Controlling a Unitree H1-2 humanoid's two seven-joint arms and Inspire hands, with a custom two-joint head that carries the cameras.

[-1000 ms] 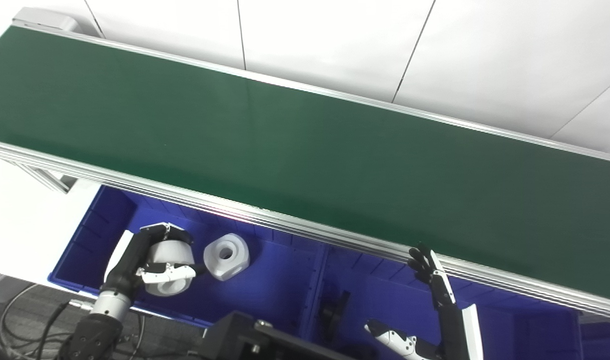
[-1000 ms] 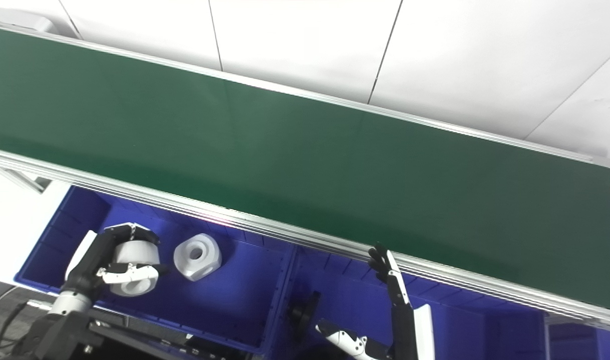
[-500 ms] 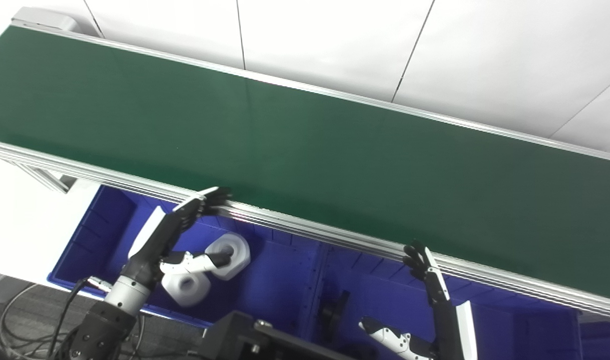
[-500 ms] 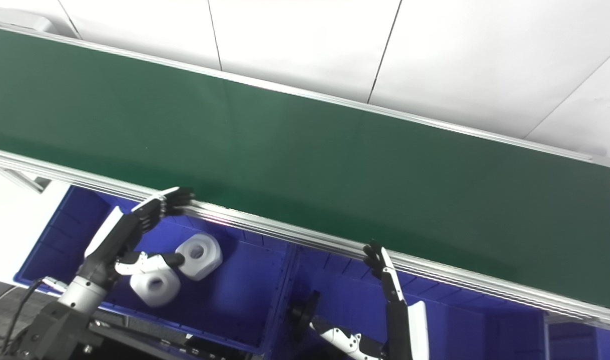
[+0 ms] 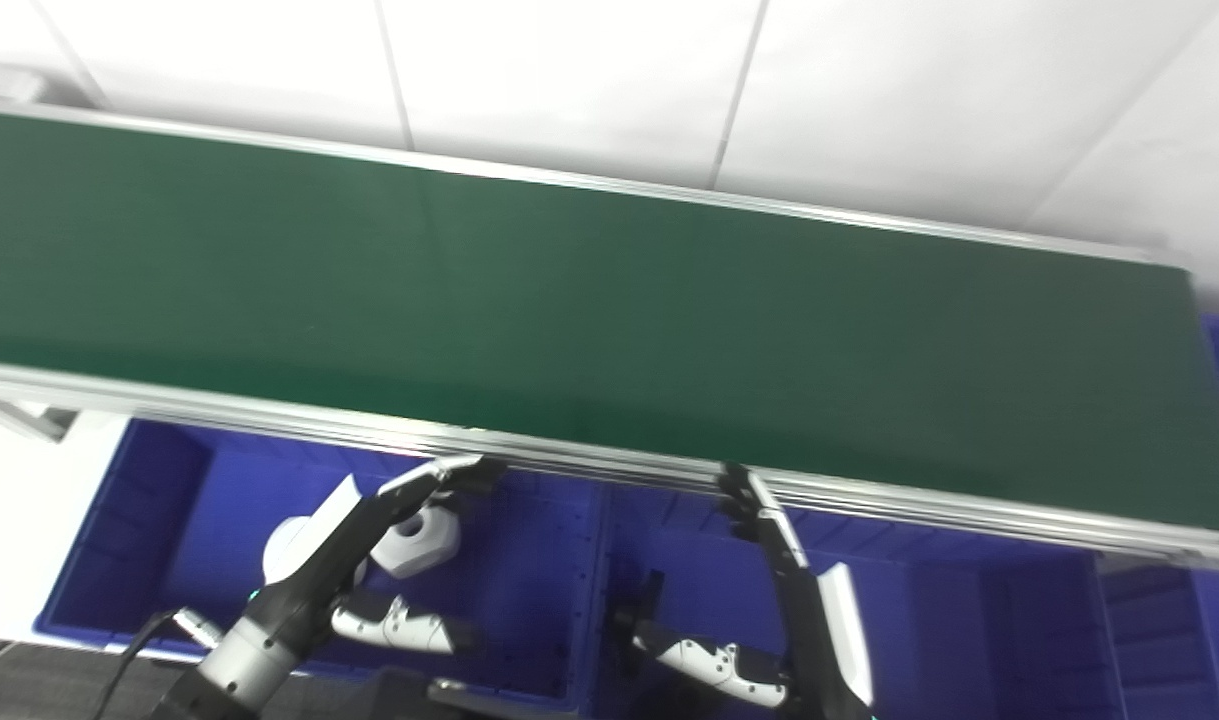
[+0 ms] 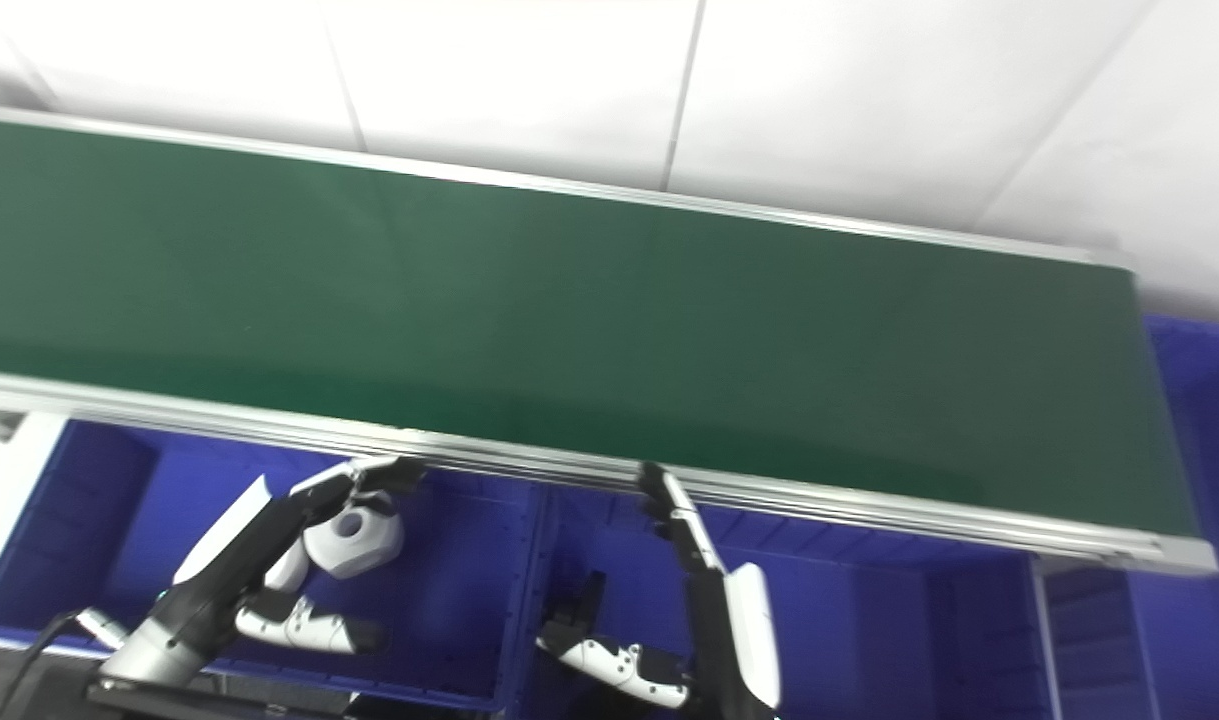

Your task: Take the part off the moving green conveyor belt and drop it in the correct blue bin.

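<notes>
Judging from how things lie, the main risk is timing: the green conveyor belt (image 5: 589,320) shows no part anywhere along its visible length, so a fresh one would arrive with both hands low, below the belt's near rail (image 5: 569,462). A reach begun late would trail the moving part, and fingers lifted carelessly could catch the rail's underside or lip.

2 white parts already lie in the left blue bin (image 5: 149,520): one (image 5: 421,535) just beside the left hand's fingers, another (image 5: 287,538) mostly hidden behind that forearm (only a rounded edge shows). A hand swung sideways could knock either about.

The left hand (image 5: 389,515) is spread wide and holds nothing; its fingers stretch up toward the rail, with the thumb splayed low over the bin floor. The right hand (image 5: 769,525) is likewise spread and empty, fingers pointing up to the rail's edge above the middle blue bin (image 5: 929,610), thumb out to the left near a dark part (image 5: 652,600) whose shape I cannot make out.
</notes>
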